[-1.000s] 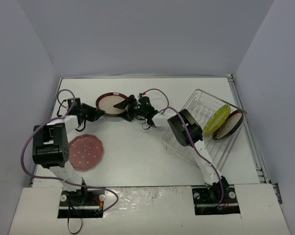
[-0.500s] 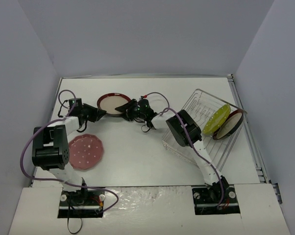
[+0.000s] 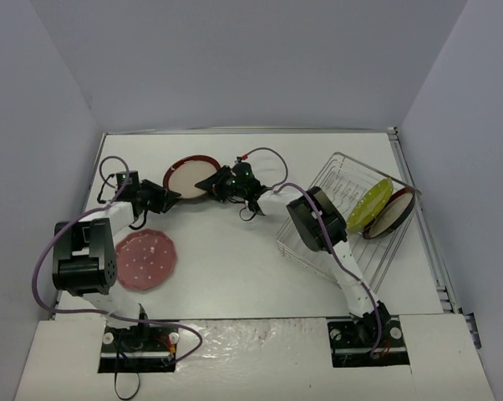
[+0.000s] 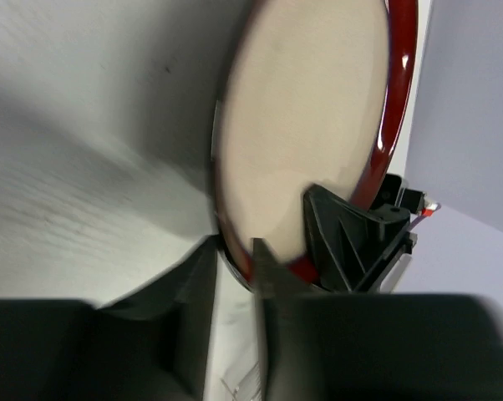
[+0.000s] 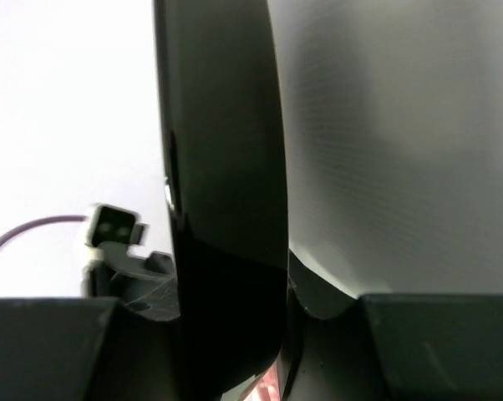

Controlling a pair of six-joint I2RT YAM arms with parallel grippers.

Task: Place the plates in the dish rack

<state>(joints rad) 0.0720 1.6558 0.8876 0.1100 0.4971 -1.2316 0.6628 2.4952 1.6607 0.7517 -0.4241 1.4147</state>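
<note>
- L arm (image 3: pixel 84 251): elbow near base, forearm reaching fwd & to the rt; L gripper (image 3: pixel 165 194) jaws astride rim of red-rimmed plate (image 3: pixel 190 174), contact unclear.
- R arm (image 3: pixel 318 221): stretched far lt; R gripper (image 3: pixel 211 185) pinching opposite rim, facing L gripper.

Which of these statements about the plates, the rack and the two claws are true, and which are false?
1. Two plates stand in the dish rack: the yellow-green plate and a racked red-rimmed plate. True.
2. The pink plate is in the rack. False: it lies flat on the table, beside the left arm.
3. The left claw and the right claw are both at the far red-rimmed plate. True.
4. The rack sits on the left side of the table. False: it is on the right side.
</note>
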